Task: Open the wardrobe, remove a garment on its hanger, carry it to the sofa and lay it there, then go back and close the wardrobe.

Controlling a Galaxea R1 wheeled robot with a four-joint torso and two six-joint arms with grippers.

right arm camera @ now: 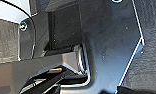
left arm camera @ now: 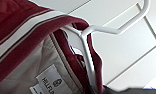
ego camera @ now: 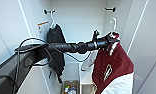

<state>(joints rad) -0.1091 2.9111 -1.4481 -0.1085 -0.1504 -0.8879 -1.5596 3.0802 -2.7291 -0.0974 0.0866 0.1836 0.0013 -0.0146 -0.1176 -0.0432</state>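
Note:
The wardrobe stands open in the head view, its white inside facing me. My left arm reaches across into it, and my left gripper is shut on the neck of the white hanger. The hanger's hook stands below the rail fitting, apart from it. The maroon garment with white sleeves hangs from that hanger at the right side. In the left wrist view the striped collar of the garment and the hanger show close up, with a label inside the collar.
A dark shirt hangs on its own white hanger at the wardrobe's left. Low inside are a white shelf unit and a box of small items. An open door flanks the right side.

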